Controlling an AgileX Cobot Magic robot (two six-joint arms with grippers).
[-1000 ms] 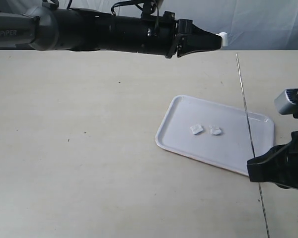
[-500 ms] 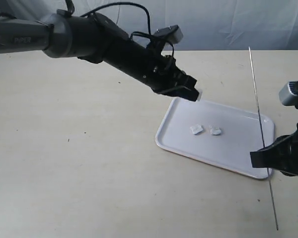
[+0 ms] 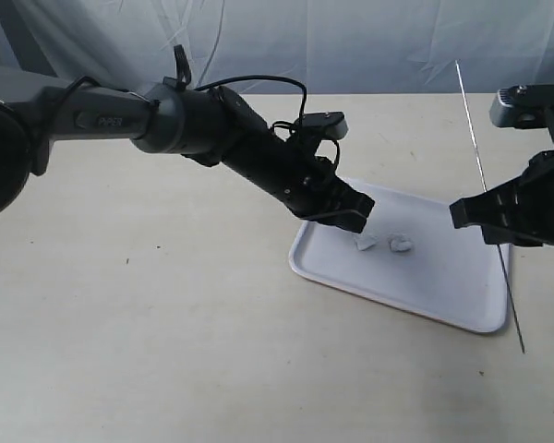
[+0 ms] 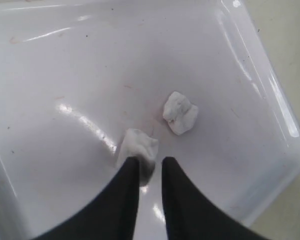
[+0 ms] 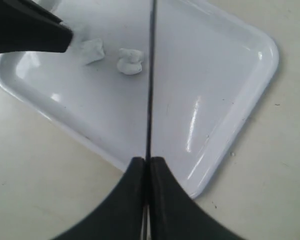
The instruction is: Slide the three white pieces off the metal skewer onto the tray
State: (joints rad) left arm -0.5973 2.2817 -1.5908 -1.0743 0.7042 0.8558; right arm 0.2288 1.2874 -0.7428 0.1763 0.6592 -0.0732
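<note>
The white tray lies right of centre. Two white pieces rest on it; a third is at my left gripper's tips. My left gripper is low over the tray's left part. In the left wrist view it stands open by a narrow gap, with the nearer piece at the tips and the other piece beyond. My right gripper is shut on the metal skewer, which is bare and slants over the tray's right end. The right wrist view shows the pinch on the skewer.
The tray sits on a beige tabletop with a pale cloth backdrop behind. The left arm stretches from the far left across to the tray. The skewer's lower tip hangs past the tray's near right corner.
The left arm swung down from high over the far table to the tray; the white piece at its tip a second ago is still there. The right gripper moved, taking the skewer with it.
</note>
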